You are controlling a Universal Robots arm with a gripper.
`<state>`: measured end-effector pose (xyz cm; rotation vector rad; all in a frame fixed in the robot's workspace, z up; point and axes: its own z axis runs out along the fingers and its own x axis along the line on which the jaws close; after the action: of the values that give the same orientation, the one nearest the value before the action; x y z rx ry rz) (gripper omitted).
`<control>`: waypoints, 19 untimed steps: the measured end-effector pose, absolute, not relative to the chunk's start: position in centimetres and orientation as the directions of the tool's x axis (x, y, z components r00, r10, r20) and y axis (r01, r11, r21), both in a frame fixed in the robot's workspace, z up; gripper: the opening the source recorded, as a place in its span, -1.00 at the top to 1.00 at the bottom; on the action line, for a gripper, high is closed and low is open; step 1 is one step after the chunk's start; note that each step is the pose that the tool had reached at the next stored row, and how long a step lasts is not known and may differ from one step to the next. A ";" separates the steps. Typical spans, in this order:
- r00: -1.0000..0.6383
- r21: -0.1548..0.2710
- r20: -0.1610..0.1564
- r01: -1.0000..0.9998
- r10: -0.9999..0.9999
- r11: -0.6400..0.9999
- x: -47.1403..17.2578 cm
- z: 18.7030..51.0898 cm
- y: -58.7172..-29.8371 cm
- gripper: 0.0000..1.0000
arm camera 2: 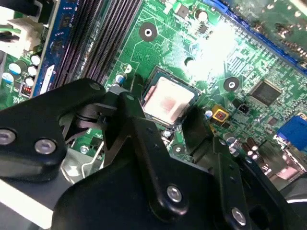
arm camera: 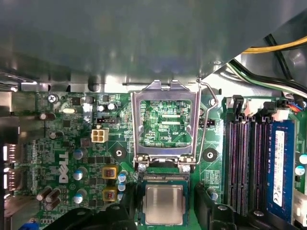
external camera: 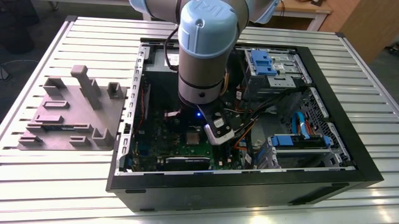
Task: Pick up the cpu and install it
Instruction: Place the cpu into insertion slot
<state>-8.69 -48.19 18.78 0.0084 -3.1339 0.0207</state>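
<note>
The cpu, a small square chip with a silver-grey top, lies flat in the socket on the green motherboard. My gripper hangs just above it, open. One black finger stands on one side of the chip and the other finger on the opposite side, both just outside the socket's edges. The socket's metal load plate is swung open beyond the chip. In the exterior view the arm reaches down into the open computer case.
Memory slots run beside the socket. Orange and black cables and blue-tabbed drive cages fill the case on the exterior view's right. A grey fixture block sits on the slatted table on the exterior view's left.
</note>
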 end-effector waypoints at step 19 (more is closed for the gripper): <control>-1.000 -0.013 0.009 -0.005 -0.005 1.000 -8.7 20.9 -48.5 0.32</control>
<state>-8.69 -48.45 20.93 0.0084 -3.1324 0.0211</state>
